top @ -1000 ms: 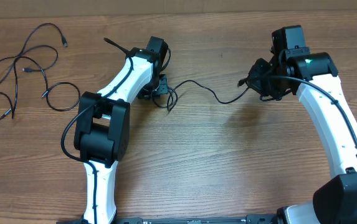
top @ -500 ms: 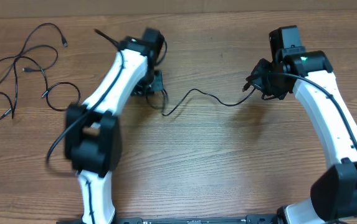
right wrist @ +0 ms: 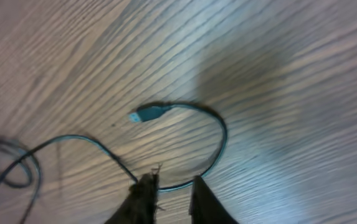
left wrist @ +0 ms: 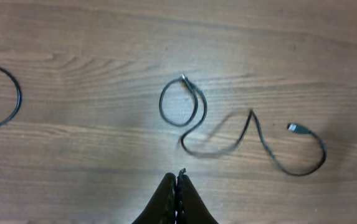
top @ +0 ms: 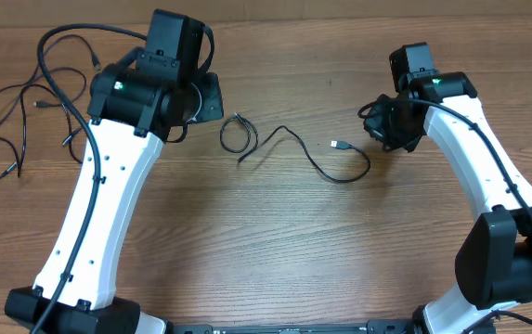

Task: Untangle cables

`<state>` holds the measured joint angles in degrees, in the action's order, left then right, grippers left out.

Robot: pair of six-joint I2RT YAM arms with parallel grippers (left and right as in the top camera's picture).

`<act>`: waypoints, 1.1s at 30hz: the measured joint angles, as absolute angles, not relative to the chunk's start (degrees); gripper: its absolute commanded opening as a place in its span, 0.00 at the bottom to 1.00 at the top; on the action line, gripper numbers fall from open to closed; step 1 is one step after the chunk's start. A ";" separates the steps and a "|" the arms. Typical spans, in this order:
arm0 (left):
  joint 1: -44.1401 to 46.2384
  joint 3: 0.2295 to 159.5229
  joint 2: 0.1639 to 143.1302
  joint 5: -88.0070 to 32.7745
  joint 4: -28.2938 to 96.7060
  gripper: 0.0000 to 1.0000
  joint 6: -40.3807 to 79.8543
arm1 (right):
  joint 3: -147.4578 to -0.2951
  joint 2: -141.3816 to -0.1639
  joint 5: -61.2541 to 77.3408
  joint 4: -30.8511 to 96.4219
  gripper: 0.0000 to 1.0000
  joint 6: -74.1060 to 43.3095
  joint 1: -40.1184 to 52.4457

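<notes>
Since both claws have nothing in them right now, this looks to me like the regrasp part of the job. The left gripper [left wrist: 177, 177] has its fingers pressed together with nothing between them and hangs well above the table [top: 275, 241]. The right gripper [right wrist: 169, 183] has a gap between its fingers and hangs clear of the table, right over the curved bit of the middle cable [top: 304, 153]. It doesn't actually touch the cord.

That cable lies flat between the two arms, apart from the other loose cables [top: 21, 139] off at the far left. It has a silver plug [right wrist: 144, 114] at the right end and one small loop [left wrist: 197, 102] curled at the left end, where the cord crosses itself.

My take on doing it well:
- Right claw goes for the cord just behind the plug, not the plug tip, so it doesn't slip out.
- Left claw has to open first, then come down on the loop end.
- Pull apart slow and low along the table so the loop rolls open instead of cinching tight.
</notes>
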<state>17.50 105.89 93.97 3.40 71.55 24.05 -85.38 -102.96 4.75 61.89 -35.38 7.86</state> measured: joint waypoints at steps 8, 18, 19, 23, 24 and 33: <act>17.50 105.89 95.31 3.40 72.55 0.04 24.60 | -85.38 -102.96 23.16 58.22 0.80 -26.04 8.43; 12.03 105.89 96.66 2.07 73.78 0.42 31.31 | -85.38 -102.96 22.94 50.30 1.00 -28.58 22.83; 10.57 105.89 96.66 1.63 74.41 0.44 31.81 | -85.38 -102.96 21.54 49.63 1.00 -30.02 23.99; 5.58 105.89 96.68 0.67 77.41 0.79 32.60 | -85.38 -103.04 17.28 45.34 1.00 -35.53 26.46; 4.19 105.89 96.66 0.58 78.28 0.83 32.67 | -85.38 -103.11 16.47 44.60 1.00 -36.64 26.65; 2.50 105.89 96.68 -0.01 79.29 0.98 32.91 | -85.38 -109.97 17.30 35.42 1.00 -43.20 29.43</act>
<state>2.50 105.89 96.68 -0.01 79.29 32.91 -85.38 -109.97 17.30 35.42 -43.20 29.43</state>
